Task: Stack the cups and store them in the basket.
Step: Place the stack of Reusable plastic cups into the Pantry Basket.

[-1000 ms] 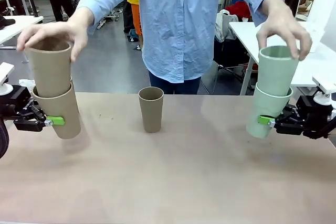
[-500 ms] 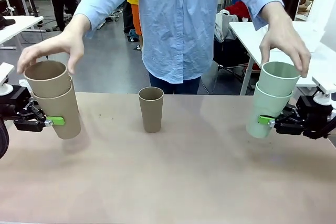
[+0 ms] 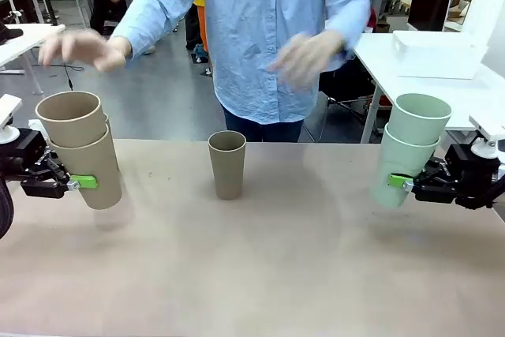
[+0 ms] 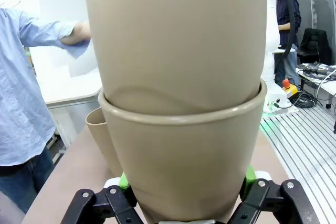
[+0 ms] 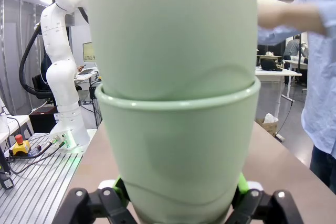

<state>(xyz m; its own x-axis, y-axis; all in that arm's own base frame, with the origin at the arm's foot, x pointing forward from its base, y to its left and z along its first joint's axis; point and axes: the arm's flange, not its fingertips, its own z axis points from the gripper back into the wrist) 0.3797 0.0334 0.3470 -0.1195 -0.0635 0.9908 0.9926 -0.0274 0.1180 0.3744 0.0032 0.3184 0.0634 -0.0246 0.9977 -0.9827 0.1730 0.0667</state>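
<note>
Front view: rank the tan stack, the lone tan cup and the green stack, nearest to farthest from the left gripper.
1. Tan stack: left side, held in the left gripper.
2. Lone tan cup: standing in the middle.
3. Green stack: far right, in the right gripper.

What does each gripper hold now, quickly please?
Left gripper: shut on the tan stack.
Right gripper: shut on the green stack.
</note>
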